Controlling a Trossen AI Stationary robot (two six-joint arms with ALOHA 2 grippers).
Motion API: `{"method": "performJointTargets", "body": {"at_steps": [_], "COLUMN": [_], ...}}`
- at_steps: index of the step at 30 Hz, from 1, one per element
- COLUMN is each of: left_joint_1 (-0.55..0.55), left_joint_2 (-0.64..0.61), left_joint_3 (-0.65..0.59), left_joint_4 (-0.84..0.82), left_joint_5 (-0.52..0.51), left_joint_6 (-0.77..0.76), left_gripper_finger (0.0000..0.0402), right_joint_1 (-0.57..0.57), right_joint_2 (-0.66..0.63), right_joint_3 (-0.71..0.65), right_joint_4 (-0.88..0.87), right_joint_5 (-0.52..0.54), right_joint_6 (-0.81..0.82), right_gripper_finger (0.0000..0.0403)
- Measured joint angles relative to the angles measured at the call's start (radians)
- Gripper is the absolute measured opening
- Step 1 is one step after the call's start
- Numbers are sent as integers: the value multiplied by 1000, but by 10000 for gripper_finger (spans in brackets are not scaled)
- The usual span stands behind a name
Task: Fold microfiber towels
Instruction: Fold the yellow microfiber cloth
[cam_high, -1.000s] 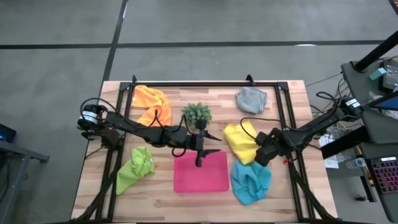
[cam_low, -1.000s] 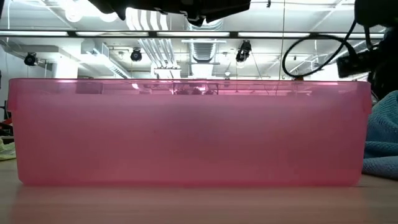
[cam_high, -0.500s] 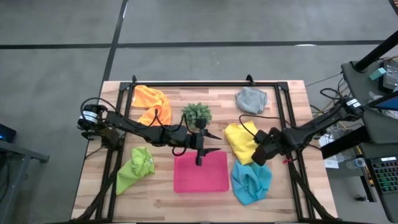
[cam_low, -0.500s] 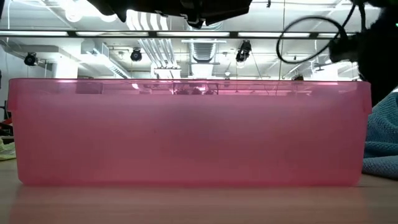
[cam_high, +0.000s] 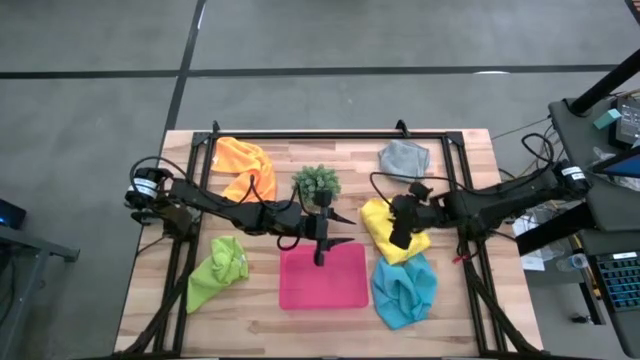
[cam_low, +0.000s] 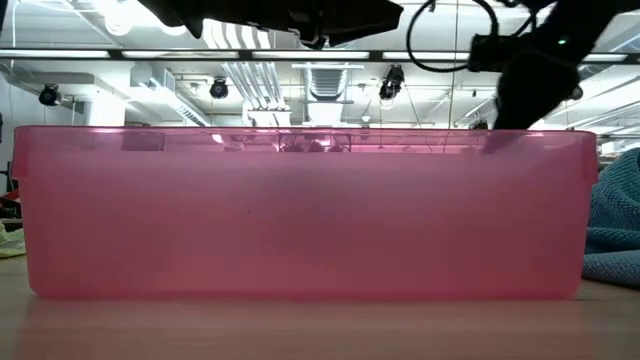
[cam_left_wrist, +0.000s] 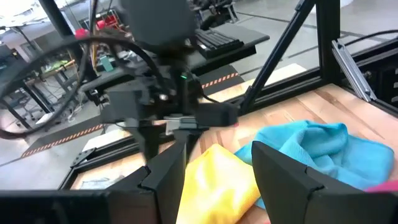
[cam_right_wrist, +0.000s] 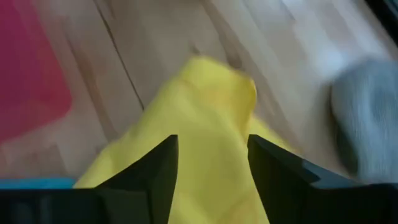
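Note:
Five towels lie crumpled on the wooden table: orange (cam_high: 245, 165) at the far left, grey (cam_high: 404, 160) at the far right, yellow (cam_high: 378, 218) right of centre, lime green (cam_high: 218, 270) at the near left, and light blue (cam_high: 403, 290) at the near right. My right gripper (cam_high: 397, 236) hangs open over the yellow towel (cam_right_wrist: 205, 118), one finger to each side of it in the right wrist view; I see no touch. My left gripper (cam_high: 345, 230) is open and empty above the far edge of the pink tray (cam_high: 322, 285).
A small spiky green plant (cam_high: 316, 183) stands just beyond the left gripper. The pink tray's wall (cam_low: 300, 215) fills the low view, with the blue towel (cam_low: 612, 230) beside it. A black frame (cam_high: 330, 133) runs round the table. The floor around it is grey.
My right gripper has swung toward the table's left and far edges, from beside the blue towel to a place over the yellow towel. My left arm and the towels have kept still.

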Motion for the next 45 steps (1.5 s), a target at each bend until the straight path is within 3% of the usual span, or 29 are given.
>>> {"method": "performJointTargets", "body": {"at_steps": [6,12,23,27,32,40,42,45], "left_joint_1": [0,4,21,4,-24,-45,-44,-43], "left_joint_2": [-20,-49,-72,-74,-79,-114,-116,-119], "left_joint_3": [-1,-2,3,8,8,7,8,6], "left_joint_4": [-47,-80,-79,-70,-72,-94,-108,-109], "left_joint_5": [0,0,0,0,0,2,2,2], "left_joint_6": [15,55,61,6,-7,-6,-5,24], "left_gripper_finger": [169,169,169,169,169,169,169,169], "right_joint_1": [-196,-345,-414,-386,-346,-198,-160,-124], "right_joint_2": [8,70,223,256,264,112,73,55], "right_joint_3": [-31,-88,-116,-116,-116,-116,-116,-116], "right_joint_4": [167,245,302,344,366,354,354,379], "right_joint_5": [-228,-419,-532,-531,-527,-405,-336,-95], "right_joint_6": [-275,-411,-435,-434,-434,-342,-318,-280], "right_gripper_finger": [195,184,158,119,23,9,8,9]}}
